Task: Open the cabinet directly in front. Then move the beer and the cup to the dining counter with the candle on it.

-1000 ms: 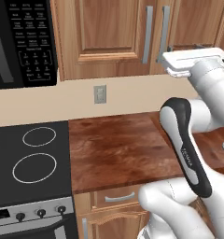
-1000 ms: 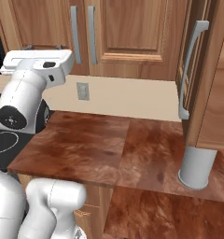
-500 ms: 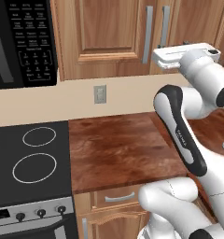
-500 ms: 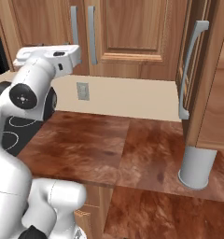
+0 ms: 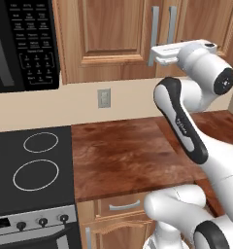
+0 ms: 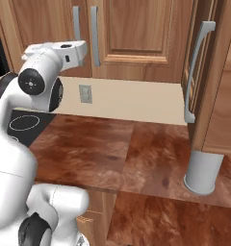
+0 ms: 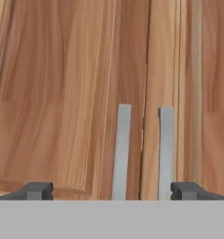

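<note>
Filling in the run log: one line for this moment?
stage: approach | brown wooden wall cabinet: doors shut | gripper: open, facing silver bar handles

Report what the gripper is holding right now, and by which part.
Nothing. The gripper is open, its fingertips apart and clear of the cabinet handles ahead.

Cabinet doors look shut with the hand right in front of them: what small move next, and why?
Probably ease the gripper forward onto one bar handle, likely the left one. The cabinet is closed, the jaws stand wide open, and both handles sit between them, neither yet gripped.
</note>
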